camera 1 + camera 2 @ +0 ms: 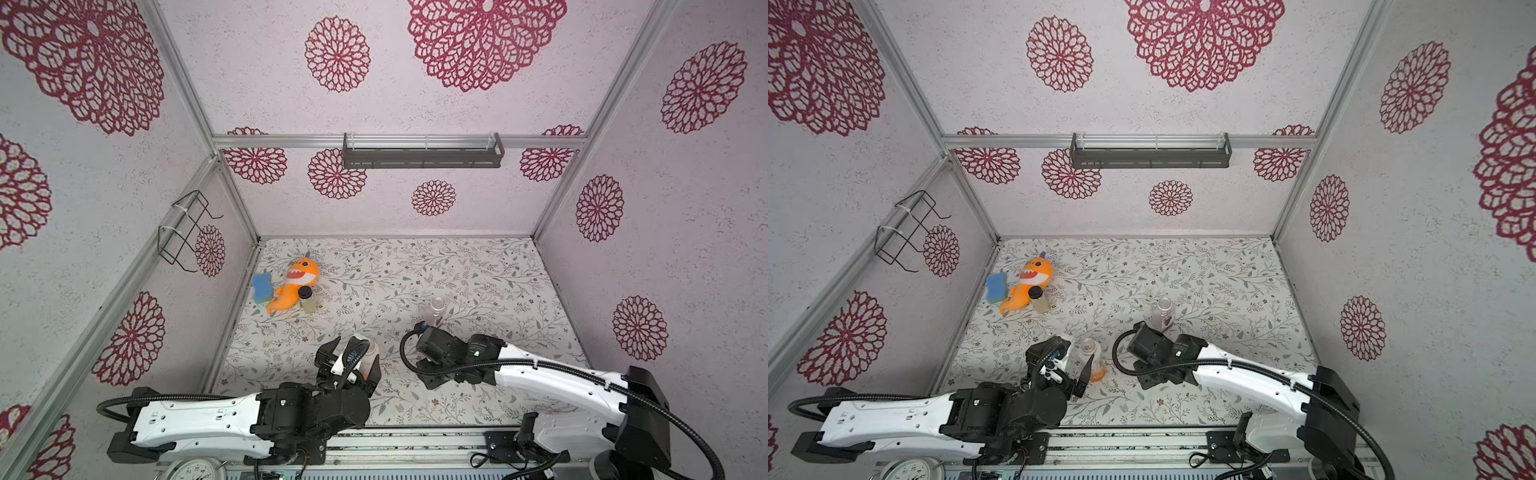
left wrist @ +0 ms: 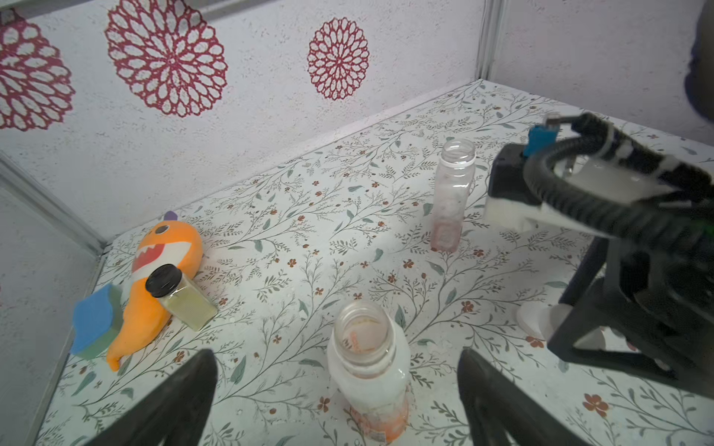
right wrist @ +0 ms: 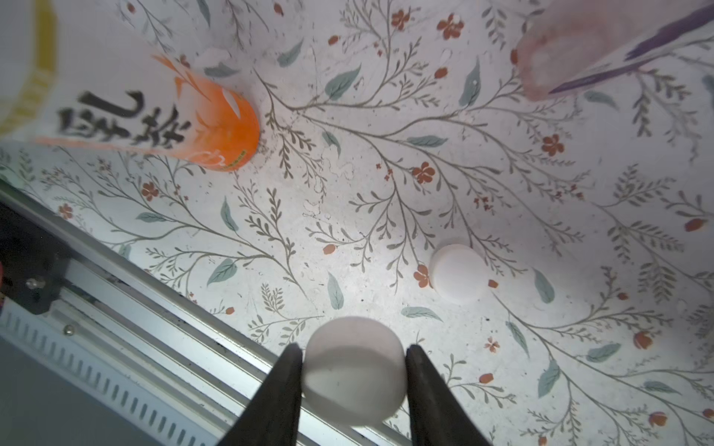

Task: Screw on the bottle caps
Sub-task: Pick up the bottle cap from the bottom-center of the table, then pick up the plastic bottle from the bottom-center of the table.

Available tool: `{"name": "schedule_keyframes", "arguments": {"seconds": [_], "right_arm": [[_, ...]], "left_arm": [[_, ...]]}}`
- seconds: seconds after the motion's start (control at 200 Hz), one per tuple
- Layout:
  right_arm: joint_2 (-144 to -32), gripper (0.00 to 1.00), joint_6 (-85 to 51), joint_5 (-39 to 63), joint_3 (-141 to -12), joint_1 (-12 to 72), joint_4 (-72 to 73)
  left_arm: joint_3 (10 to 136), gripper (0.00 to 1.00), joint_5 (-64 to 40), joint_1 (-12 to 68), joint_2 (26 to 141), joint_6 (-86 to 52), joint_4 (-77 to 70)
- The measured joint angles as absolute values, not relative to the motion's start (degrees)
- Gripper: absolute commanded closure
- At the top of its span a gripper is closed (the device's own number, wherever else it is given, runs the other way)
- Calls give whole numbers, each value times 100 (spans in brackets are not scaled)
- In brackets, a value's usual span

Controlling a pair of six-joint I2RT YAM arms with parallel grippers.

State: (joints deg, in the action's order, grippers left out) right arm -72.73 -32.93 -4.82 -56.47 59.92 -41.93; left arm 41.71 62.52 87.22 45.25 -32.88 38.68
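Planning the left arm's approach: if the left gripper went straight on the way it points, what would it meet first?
Most likely the uncapped orange bottle, standing just ahead of the open left gripper; exact depth is unclear.

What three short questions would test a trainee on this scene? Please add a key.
1. True or false: the orange bottle already has a cap on it.
2. Choose one: what does the right gripper hold? A, a white cap; B, a spoon; C, nothing.
3. Fill in: the left gripper is ___, with one finger on each side of the orange bottle.

Key: 1 false; 2 A; 3 open.
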Motion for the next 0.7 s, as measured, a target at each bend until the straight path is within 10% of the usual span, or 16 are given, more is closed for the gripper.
{"name": "schedule_keyframes", "arguments": {"seconds": [0.701], "right_arm": [[-6899, 57, -3183, -548, -5795, 5896, -4397]], "left_arm": [[2016, 1, 5981, 9408, 4405, -4156, 2408]]}}
